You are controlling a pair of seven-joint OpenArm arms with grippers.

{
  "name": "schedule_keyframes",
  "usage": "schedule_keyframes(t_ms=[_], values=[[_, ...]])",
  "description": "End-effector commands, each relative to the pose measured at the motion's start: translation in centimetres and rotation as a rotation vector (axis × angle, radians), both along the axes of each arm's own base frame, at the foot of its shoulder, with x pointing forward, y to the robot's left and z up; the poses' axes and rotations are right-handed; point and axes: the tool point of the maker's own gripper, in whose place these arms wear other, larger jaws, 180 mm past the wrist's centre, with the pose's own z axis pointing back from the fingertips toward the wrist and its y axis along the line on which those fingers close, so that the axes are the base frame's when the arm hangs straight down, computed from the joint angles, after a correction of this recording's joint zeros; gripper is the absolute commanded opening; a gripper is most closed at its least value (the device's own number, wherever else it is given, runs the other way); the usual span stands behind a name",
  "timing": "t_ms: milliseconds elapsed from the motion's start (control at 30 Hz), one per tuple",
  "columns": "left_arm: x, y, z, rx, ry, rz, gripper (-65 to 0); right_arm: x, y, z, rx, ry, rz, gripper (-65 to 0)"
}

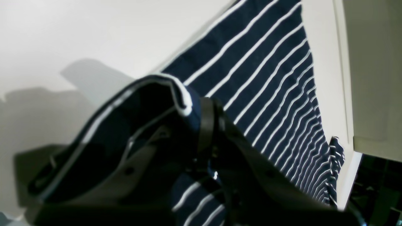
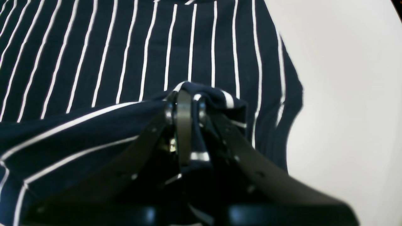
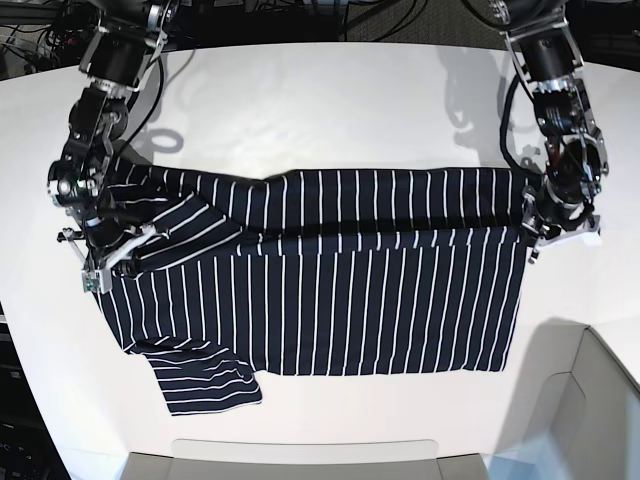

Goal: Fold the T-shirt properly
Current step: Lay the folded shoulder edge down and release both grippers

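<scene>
T-shirt (image 3: 330,300), soft dark navy knit with thin white stripes, lies spread on the smooth white tabletop (image 3: 330,100), long axis running side to side across my base view, stripes running near to far. Its far edge is lifted and doubled over into a band (image 3: 400,210) on the body. One short sleeve (image 3: 205,385) sticks out flat at the near corner below the right arm. My left tool (image 1: 201,125) is clamped on a bunched hem corner; right tool (image 2: 185,106) is pinched shut on a puckered fold of cloth. Bare tabletop is open beyond the far edge; the near hem (image 3: 330,372) sits close to the tabletop's front edge.
</scene>
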Motion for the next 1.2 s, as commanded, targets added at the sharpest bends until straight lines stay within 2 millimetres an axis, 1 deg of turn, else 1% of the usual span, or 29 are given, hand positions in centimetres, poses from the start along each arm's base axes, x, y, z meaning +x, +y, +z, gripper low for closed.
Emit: schedule_keyframes(t_ms=[0, 67, 133, 200, 267, 333, 367, 433, 533, 667, 733, 767, 833, 900, 967, 1033, 1100, 1167], values=[[1.4, 0.8, 1.7, 0.027, -0.041, 0.000, -65.0, 1.6, -0.6, 2.1, -0.012, -0.071, -0.008, -65.0], [2.2, 0.4, 1.5, 0.059, -0.023, -0.030, -65.0, 2.4, -0.8, 1.9, -0.012, -0.094, -0.013, -65.0], [2.7, 0.4, 1.8, 0.089, -0.021, -0.042, -65.0, 2.8, -0.9, 1.5, -0.017, -0.123, -0.011, -65.0], [3.1, 0.6, 2.2, 0.103, -0.029, -0.042, -65.0, 3.6, 0.4, 1.0, -0.027, -0.139, 0.027, -65.0], [3.2, 0.5, 2.3, 0.104, -0.031, -0.043, -65.0, 3.7, 1.3, 0.4, -0.040, -0.129, 0.054, -65.0], [3.2, 0.4, 2.3, 0.105, -0.029, -0.048, -65.0, 3.7, 1.9, 0.1, -0.028, -0.128, 0.057, -64.3], [3.2, 0.4, 2.3, 0.104, -0.029, -0.050, -64.1, 3.8, 2.2, 0.3, -0.020, -0.136, 0.054, -63.0], [3.2, 0.3, 2.3, 0.102, -0.026, -0.054, -57.7, 3.9, 2.4, 0.5, -0.015, -0.144, 0.054, -58.9], [3.0, 0.1, 2.2, 0.098, -0.024, -0.059, -50.1, 3.9, 2.4, 1.1, -0.023, -0.161, 0.056, -49.2], [3.4, 0.1, 3.8, 0.119, -0.067, -0.065, -49.6, 3.7, 2.5, 2.6, -0.036, -0.201, 0.060, -39.0], [2.9, 0.1, 4.3, 0.137, -0.079, -0.072, -49.6, 3.5, 2.6, 4.1, -0.056, -0.237, 0.065, -35.9], [2.6, 0.2, 4.9, 0.151, -0.095, -0.074, -49.6, 3.3, 2.7, 4.8, -0.066, -0.258, 0.068, -35.6], [2.1, 0.1, 5.9, 0.167, -0.124, -0.072, -49.7, 2.6, 3.2, 5.8, -0.076, -0.285, 0.075, -35.7], [1.4, -0.4, 6.1, 0.183, -0.131, -0.092, -51.1, 1.8, 3.8, 6.3, -0.075, -0.304, 0.080, -35.8], [1.4, -2.5, 5.5, 0.187, -0.122, -0.151, -57.0, 0.8, 4.3, 6.0, -0.076, -0.299, 0.084, -37.7], [1.5, -4.2, 4.9, 0.184, -0.108, -0.201, -65.0, 0.2, 4.7, 5.4, -0.063, -0.287, 0.084, -43.4], [1.6, -5.7, 4.2, 0.183, -0.094, -0.244, -65.0, -0.2, 4.7, 4.6, -0.058, -0.267, 0.082, -50.6], [1.4, -7.6, 3.2, 0.178, -0.070, -0.303, -65.0, -0.8, 4.2, 3.6, -0.055, -0.240, 0.064, -59.1]])
